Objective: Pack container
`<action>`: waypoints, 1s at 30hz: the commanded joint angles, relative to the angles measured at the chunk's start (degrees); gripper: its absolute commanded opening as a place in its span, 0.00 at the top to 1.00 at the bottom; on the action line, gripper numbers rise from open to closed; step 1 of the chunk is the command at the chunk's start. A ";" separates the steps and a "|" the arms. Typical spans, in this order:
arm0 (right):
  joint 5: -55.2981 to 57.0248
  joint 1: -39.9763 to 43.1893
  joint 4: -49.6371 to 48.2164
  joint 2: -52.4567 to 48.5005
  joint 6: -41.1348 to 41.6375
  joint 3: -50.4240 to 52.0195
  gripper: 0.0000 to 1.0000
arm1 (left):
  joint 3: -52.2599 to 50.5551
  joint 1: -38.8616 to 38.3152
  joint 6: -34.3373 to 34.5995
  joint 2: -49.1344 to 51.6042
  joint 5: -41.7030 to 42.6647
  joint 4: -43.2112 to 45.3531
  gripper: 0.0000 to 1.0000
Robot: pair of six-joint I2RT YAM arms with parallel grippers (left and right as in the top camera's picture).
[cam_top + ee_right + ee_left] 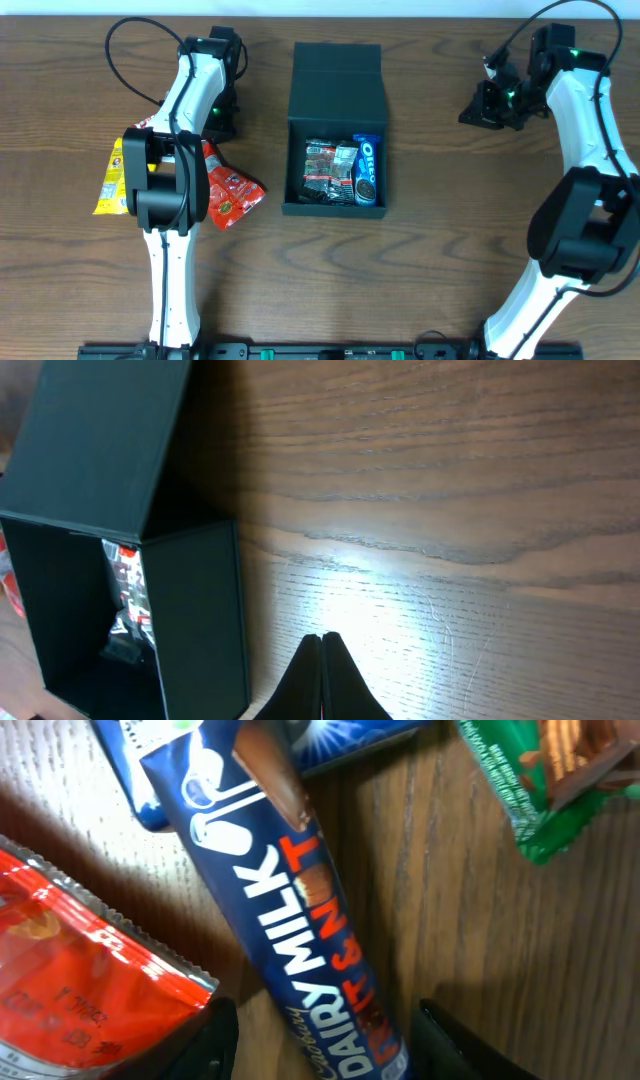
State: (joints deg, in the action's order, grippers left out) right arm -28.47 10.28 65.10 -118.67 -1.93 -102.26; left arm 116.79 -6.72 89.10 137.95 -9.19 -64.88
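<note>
The container (333,209) stands in the middle of the worktop (440,250), between the two arms, with its hinged lid (337,75) folded open toward the far side. Inside it a blue Oreo packet (367,170) lies along the right wall, and just beside it, on the left, are some black, red and silver snack packets (328,170). The left gripper (320,1045) is released. Its fingers (205,1045) stand apart on either side of a blue Dairy Milk chocolate bar (300,920) that lies on the worktop. A red packet (80,970) is just left of the bar, and a green packet (545,780) is at the far right. In the overhead view a yellow packet (112,180) lies left of the left arm. The right gripper (322,645) is clenched and grasps nothing, well above bare wood to the right of the container.
</note>
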 commanded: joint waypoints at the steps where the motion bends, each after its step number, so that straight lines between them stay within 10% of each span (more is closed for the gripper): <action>1: -0.48 0.13 0.07 0.22 0.20 -1.14 0.99 | -0.15 0.70 -0.42 1.44 -0.31 -0.15 0.44; 30: -0.48 0.13 0.50 0.22 0.17 -1.14 0.99 | -0.39 0.92 -2.32 3.06 2.93 1.55 0.45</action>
State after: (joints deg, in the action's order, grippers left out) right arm -28.49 10.28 65.39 -118.67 -1.96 -102.26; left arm 116.79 -6.15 87.13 139.72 -7.05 -63.00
